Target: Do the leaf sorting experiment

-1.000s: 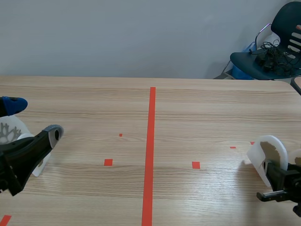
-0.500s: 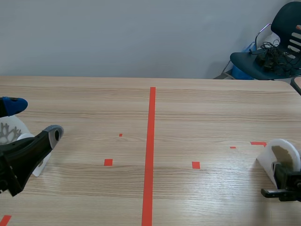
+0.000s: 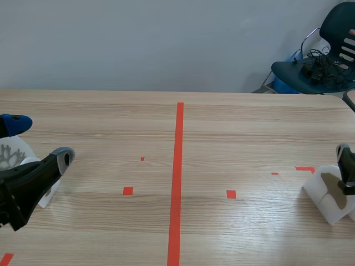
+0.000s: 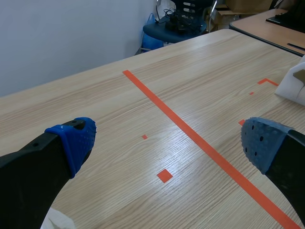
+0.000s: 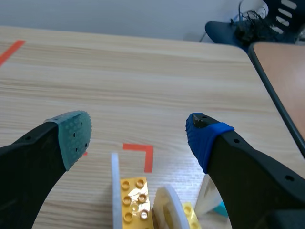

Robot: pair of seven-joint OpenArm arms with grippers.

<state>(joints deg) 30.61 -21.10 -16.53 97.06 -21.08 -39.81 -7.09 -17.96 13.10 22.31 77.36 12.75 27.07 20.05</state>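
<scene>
Right pincer (image 5: pixel 138 131) has risen off the white plastic stand bearing a brown leaf (image 3: pixel 321 195), now spread above it at the wooden desk's (image 3: pixel 222 127) right edge; left pincer (image 4: pixel 169 140) spread, unmoved.

Plain pale grey wall (image 3: pixel 138 44), light wooden table (image 3: pixel 233 127) before it, dark blue chair (image 3: pixel 310 71) at the far right, tangled black cables (image 3: pixel 319 58) heaped on its seat, soft even light

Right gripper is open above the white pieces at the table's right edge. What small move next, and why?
Probably move the right gripper a little further away from the yellow brick. Its fingers stand open with nothing between them, and the brick lies just under the gap, beside an upright white plate.
</scene>
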